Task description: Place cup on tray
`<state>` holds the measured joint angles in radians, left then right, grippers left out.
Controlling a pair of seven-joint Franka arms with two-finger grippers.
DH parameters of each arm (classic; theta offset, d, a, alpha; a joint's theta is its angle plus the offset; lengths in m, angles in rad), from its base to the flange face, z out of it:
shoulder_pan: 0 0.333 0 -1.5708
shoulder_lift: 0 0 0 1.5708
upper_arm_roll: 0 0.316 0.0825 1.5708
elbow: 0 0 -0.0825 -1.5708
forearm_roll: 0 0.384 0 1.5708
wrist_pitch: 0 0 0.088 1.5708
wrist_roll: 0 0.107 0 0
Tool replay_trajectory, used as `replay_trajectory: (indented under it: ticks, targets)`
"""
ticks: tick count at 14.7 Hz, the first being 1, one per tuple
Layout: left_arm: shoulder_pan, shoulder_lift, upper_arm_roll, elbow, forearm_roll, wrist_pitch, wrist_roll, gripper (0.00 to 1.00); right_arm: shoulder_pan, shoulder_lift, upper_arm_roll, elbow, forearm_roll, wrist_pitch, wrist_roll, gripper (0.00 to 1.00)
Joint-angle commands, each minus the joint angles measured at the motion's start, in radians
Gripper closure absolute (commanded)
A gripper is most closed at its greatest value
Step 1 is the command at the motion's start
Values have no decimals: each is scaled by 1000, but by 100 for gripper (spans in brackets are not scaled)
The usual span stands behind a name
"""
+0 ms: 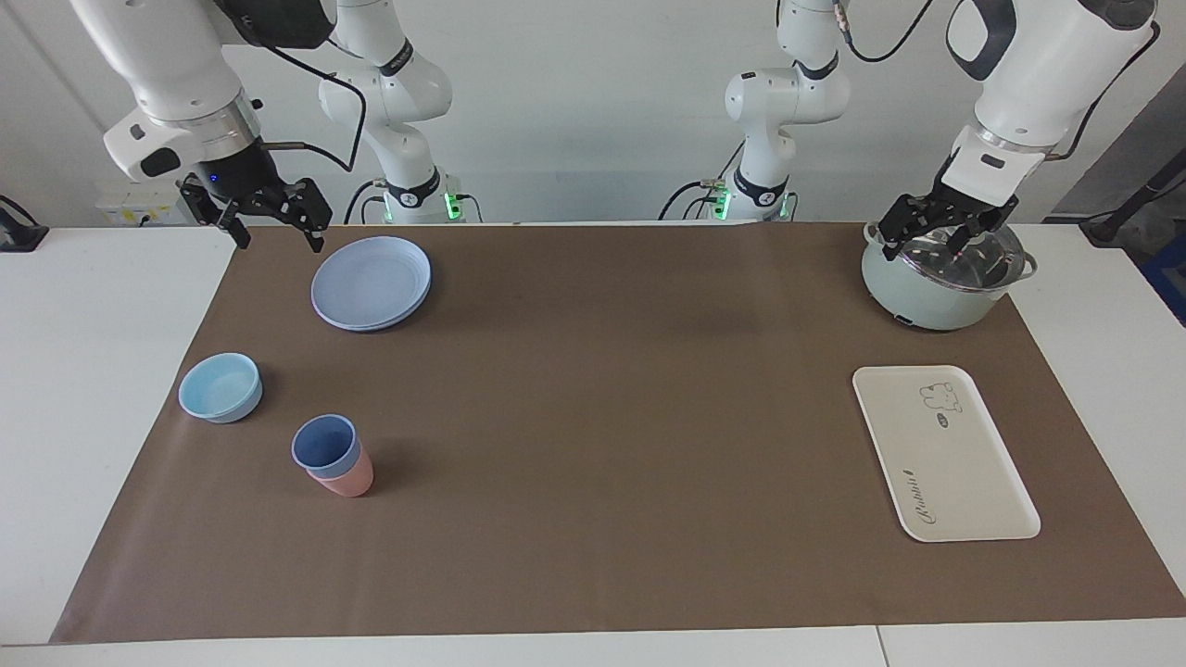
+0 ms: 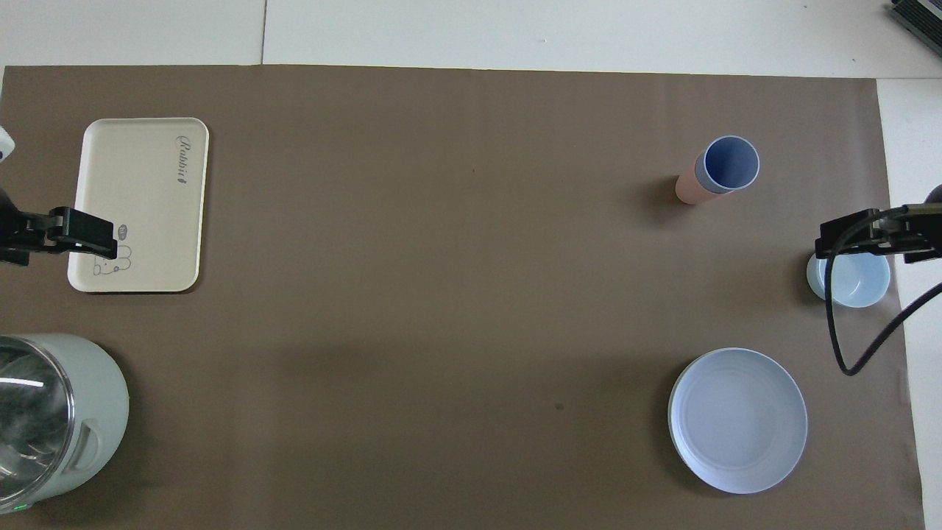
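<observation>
The periwinkle-blue cup (image 1: 323, 443) stands upright, nested inside a salmon-pink tumbler (image 1: 350, 480), toward the right arm's end of the table; it also shows in the overhead view (image 2: 730, 163). The cream-white tray (image 1: 945, 454) with the rabbit drawing lies bare toward the left arm's end, also in the overhead view (image 2: 140, 199). My right gripper (image 1: 276, 236) hangs open and empty in the air between the round plate and the cup. My left gripper (image 1: 927, 243) hangs open and empty high above the tray's edge.
A round blue plate (image 1: 371, 283) lies near the right arm's base. A light-blue shallow bowl (image 1: 220, 387) sits between the plate and the cups. A mint-green pot (image 1: 927, 296) with a glass lid stands nearer to the robots than the tray. A brown mat (image 1: 611, 417) covers the table.
</observation>
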<state>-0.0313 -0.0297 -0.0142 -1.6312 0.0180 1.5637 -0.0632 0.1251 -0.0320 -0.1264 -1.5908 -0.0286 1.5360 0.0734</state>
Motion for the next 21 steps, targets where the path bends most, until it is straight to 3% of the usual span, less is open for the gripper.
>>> replay_trajectory:
  ticks: [1, 6, 8, 12, 16, 21]
  targets:
    - [8, -33, -4, -36, 7, 3, 3, 0, 1, -14, 4, -14, -13, 6, -1, 0]
    - [8, -33, -4, -36, 7, 3, 3, 0, -1, -17, 4, -23, 1, 15, 3, 0]
    - [8, -33, -6, -36, 7, 3, 3, 0, -2, -23, 4, -49, 9, 74, -36, 0]
    - [8, -33, -4, -36, 7, 3, 3, 0, -65, -23, 1, -109, 70, 197, -392, 0]
    - [8, -33, -4, -36, 7, 3, 3, 0, -162, -23, 1, -224, 223, 390, -769, 0]
    - [8, -33, -4, -36, 7, 3, 3, 0, -269, 36, 1, -357, 531, 593, -1310, 0]
